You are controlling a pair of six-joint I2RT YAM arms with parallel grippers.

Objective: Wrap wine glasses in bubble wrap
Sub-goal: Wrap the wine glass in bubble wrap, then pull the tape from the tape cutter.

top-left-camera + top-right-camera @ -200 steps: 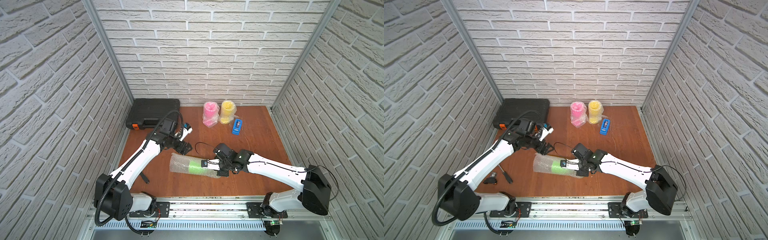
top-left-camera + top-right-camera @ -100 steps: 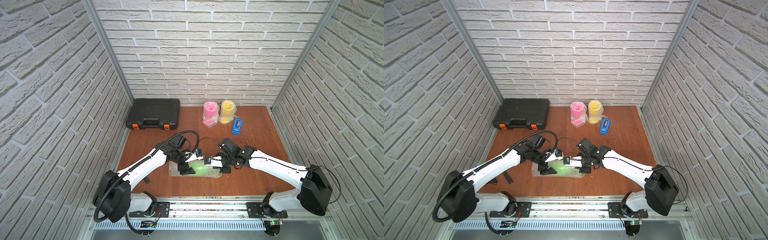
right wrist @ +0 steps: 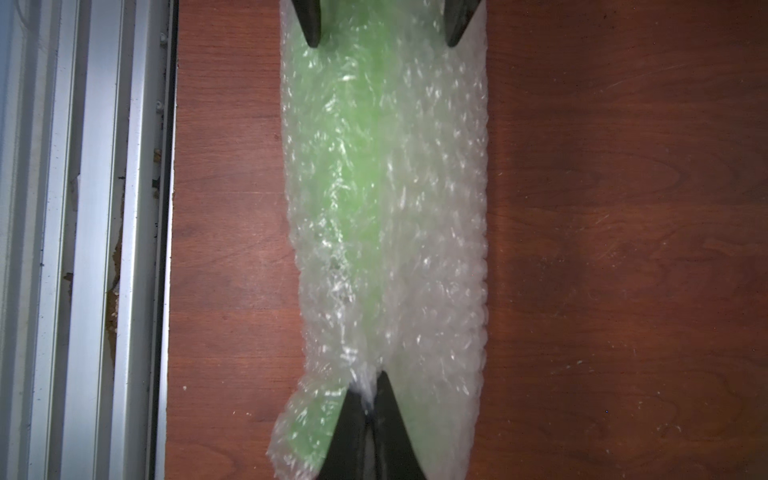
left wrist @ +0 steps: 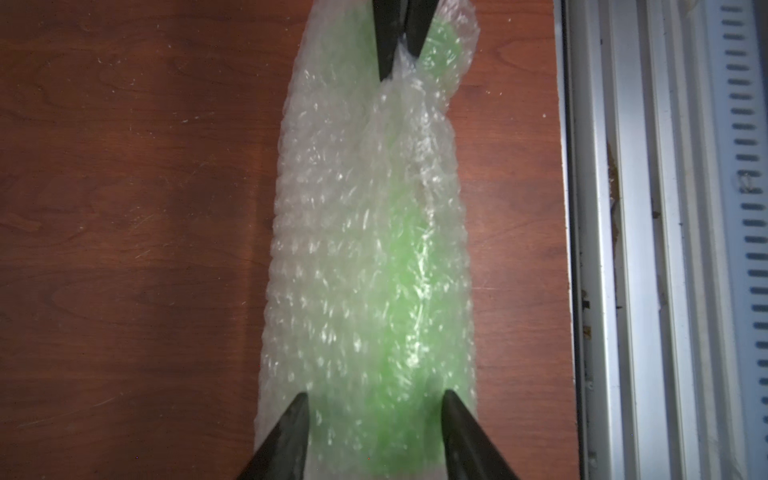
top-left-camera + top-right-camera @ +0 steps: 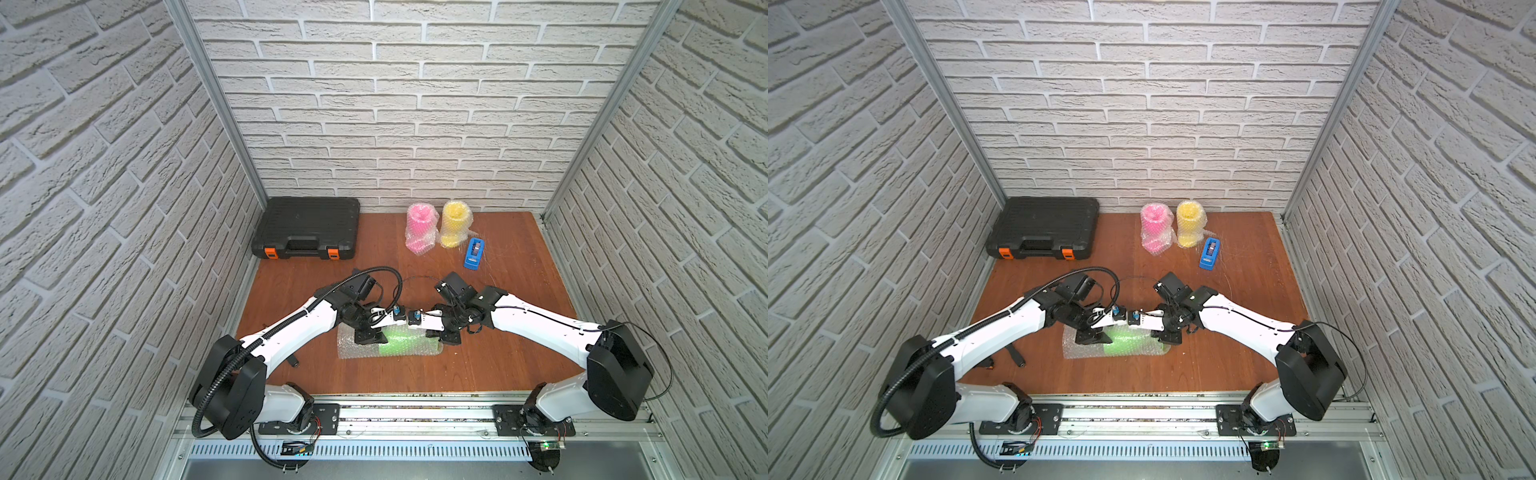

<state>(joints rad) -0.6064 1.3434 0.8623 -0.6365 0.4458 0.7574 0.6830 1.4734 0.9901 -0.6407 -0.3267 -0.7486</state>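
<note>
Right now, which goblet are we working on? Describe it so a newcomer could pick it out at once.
On the wooden tabletop, look at the front half, near the metal rail. There the green goblet lies on its side inside a roll of bubble wrap, its end pinched by the right end effector. The pink goblet and yellow goblet, also wrapped, stand upright by the back wall.
</note>
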